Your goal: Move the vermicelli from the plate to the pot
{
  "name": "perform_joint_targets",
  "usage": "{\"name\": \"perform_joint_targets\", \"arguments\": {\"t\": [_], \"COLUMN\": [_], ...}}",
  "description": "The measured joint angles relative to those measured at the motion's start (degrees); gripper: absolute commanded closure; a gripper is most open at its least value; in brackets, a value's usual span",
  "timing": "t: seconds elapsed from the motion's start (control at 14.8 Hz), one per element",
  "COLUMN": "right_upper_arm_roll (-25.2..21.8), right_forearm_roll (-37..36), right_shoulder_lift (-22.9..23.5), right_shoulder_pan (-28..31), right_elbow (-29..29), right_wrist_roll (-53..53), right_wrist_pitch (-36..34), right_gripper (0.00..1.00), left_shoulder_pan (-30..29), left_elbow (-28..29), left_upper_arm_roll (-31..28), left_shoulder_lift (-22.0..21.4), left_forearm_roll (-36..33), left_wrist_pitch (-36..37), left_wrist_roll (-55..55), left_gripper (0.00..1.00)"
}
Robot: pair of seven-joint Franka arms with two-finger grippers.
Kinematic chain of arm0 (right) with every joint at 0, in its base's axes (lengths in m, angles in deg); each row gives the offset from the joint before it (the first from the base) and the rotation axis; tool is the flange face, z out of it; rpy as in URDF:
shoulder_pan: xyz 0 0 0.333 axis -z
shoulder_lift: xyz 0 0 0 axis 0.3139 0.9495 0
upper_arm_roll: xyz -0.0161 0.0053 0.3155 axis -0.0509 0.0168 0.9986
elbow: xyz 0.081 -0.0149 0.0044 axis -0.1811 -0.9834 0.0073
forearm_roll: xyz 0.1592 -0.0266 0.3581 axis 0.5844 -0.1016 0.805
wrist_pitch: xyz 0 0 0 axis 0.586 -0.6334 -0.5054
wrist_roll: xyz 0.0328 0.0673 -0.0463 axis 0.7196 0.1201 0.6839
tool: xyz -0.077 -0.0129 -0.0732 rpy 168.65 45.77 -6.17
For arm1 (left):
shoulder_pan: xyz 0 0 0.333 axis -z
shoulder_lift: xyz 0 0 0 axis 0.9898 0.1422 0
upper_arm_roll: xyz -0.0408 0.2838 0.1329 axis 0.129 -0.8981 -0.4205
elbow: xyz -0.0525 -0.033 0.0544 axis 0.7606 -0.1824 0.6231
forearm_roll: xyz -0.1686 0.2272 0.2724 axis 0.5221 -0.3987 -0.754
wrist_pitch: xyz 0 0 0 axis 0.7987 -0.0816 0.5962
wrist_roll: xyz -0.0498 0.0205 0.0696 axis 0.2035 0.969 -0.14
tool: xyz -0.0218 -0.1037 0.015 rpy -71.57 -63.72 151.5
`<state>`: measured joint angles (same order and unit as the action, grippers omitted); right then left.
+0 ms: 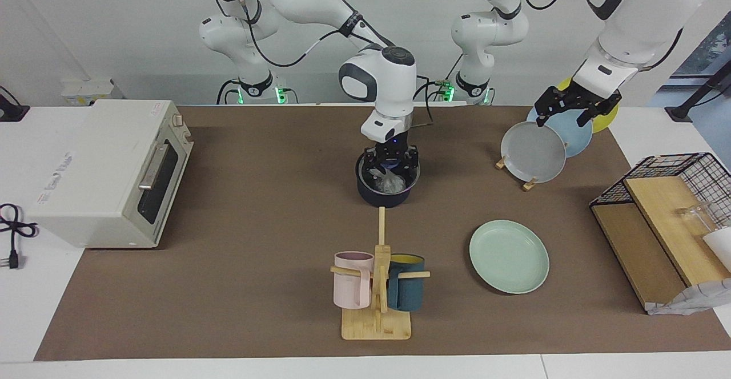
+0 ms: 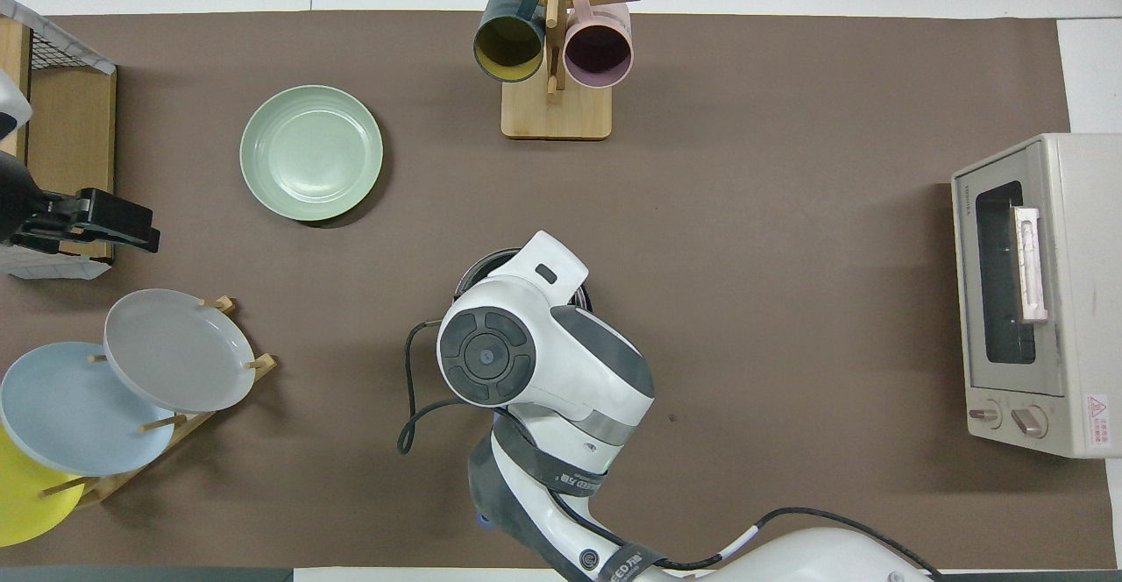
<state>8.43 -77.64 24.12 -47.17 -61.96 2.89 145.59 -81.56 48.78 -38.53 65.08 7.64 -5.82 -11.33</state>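
Note:
The dark pot (image 1: 366, 189) stands mid-table, close to the robots. My right gripper (image 1: 390, 172) reaches down inside it, shut on the vermicelli (image 1: 392, 184), a white glassy clump that sits low in the pot. In the overhead view the right arm's wrist covers the gripper and the vermicelli, and only an arc of the pot's rim (image 2: 479, 265) shows. The mint-green plate (image 1: 508, 257) (image 2: 311, 152) lies bare, farther from the robots and toward the left arm's end. My left gripper (image 1: 565, 114) (image 2: 131, 230) waits open, raised over the plate rack.
A wooden rack (image 1: 531, 184) holds grey, light-blue and yellow plates near the left arm. A mug tree (image 1: 377, 287) with pink and teal mugs stands farther out than the pot. A toaster oven (image 1: 108, 173) sits at the right arm's end, a wire basket (image 1: 668, 168) at the left arm's.

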Motion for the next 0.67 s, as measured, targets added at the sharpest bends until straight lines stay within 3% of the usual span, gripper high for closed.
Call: {"name": "perform_joint_targets", "arguments": {"t": [0.67], "right_upper_arm_roll": [0.05], "right_forearm_roll": [-0.98], "right_shoulder_lift": [-0.2], "right_shoulder_pan": [-0.05], "right_elbow": [0.04], "right_wrist_roll": [0.0], "right_wrist_pitch": [-1.1], "right_gripper": [0.65], "left_shoulder_pan": [0.0], "left_elbow": [0.0], "left_upper_arm_roll": [0.0], "left_shoulder_lift": [0.0], "left_forearm_roll": [0.0], "left_wrist_pitch": [0.0], "left_wrist_roll": [0.0], "left_gripper": [0.0]}}
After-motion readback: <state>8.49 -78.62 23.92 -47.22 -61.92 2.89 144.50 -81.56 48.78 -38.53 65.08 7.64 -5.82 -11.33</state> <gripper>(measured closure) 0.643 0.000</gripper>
